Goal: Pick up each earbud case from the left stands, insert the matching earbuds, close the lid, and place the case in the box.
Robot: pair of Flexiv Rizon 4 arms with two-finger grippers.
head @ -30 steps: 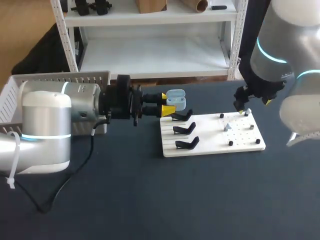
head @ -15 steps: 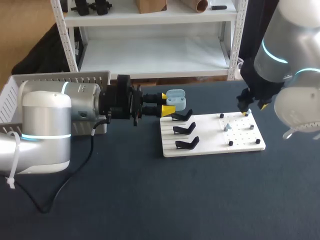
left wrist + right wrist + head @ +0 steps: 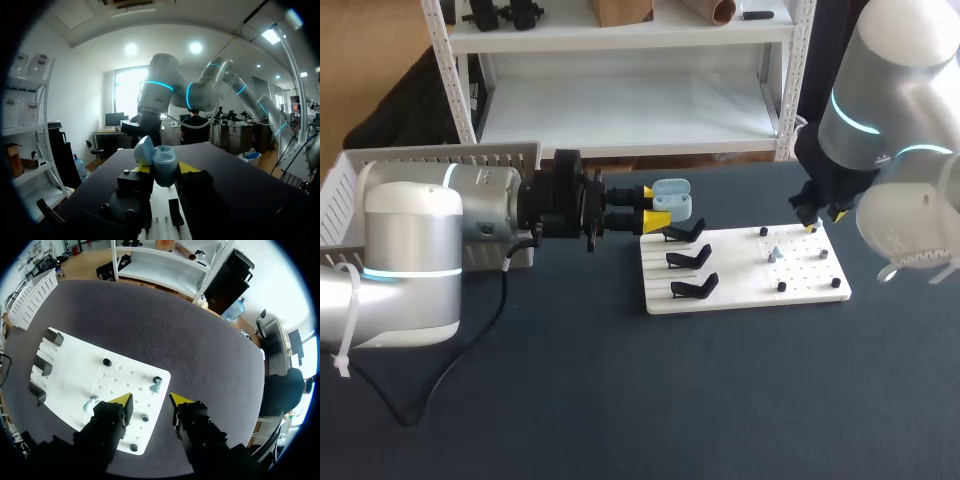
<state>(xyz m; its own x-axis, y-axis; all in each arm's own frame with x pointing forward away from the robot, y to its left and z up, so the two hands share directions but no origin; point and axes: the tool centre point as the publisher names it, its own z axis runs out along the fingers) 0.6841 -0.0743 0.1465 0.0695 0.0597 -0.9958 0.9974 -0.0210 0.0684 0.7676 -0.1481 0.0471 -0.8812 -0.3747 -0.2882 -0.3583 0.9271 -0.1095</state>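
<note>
- Head view: the light-blue earbud case [image 3: 672, 198] is clamped in the left gripper [image 3: 655, 205], one yellow tip on each side. It's held in the air just off the far-left corner of the white board [image 3: 740, 295].
- Its lid [image 3: 671, 186] is flipped open. The case seems to be offered up as a steady target, so the earbuds can be dropped in from the free side.
- The three black stands [image 3: 688, 258] on the board's left half look bare, so this is probably the case that was meant to be taken from there.
- The right gripper [image 3: 825, 218] is hung over the board's far-right end, pointed down at the spot where the small parts are laid out.
- The white slatted box [image 3: 440, 158] is parked behind the left arm, handy for the drop-off once the lid is shut.
- Left wrist view: the case is pinched between the yellow fingertips [image 3: 141, 170] with its open mouth turned up and away from the wrist. The board can be made out underneath.
- Right wrist view: the yellow tips are spread apart and nothing is held between them.
- A light-blue earbud [image 3: 156, 386] is seated on the board just ahead of the gap. A second earbud [image 3: 91, 403] sits beside the finger on the stands' side, with black pegs [image 3: 106, 362] dotted around.
- That wide stance looks set up for a straight drop onto the nearer earbud.
</note>
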